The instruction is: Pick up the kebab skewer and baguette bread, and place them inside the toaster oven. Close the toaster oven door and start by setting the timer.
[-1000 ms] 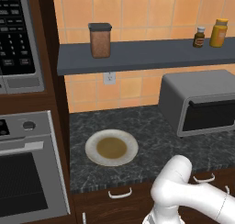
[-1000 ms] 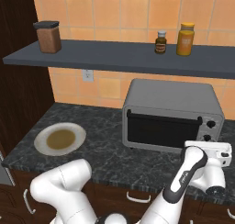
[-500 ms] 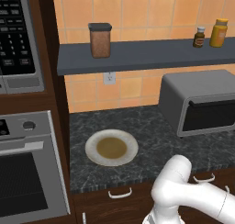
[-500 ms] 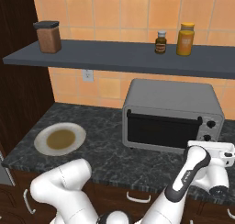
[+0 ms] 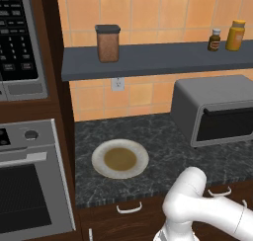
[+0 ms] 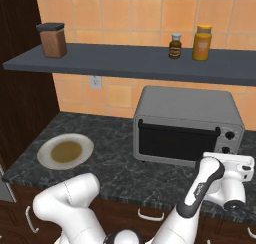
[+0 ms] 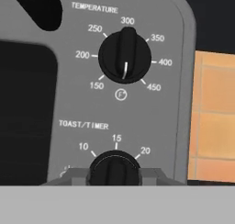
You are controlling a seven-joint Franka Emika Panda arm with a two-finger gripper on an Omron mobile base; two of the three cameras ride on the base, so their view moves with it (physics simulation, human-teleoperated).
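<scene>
The toaster oven (image 6: pixel 185 108) (image 5: pixel 212 111) stands on the counter at the right, and the toaster oven door (image 6: pixel 175 143) is shut. My gripper (image 7: pixel 114 175) is at the oven's right control panel, shut on the black toast/timer knob (image 7: pixel 114 165), with a fingertip (image 7: pixel 73 176) on each side of it. Above it sits the temperature knob (image 7: pixel 125 55). In the right base view my white hand (image 6: pixel 230 168) is pressed up to that panel. The kebab skewer and the baguette bread are out of view.
A white plate (image 5: pixel 120 158) (image 6: pixel 65 151) with a brown smear lies on the dark counter, left of the oven. A shelf (image 6: pixel 140 63) above carries a brown jar (image 6: pixel 52 39) and two bottles (image 6: pixel 201 42). A built-in oven (image 5: pixel 29 185) and a microwave (image 5: pixel 20 42) stand at the far left.
</scene>
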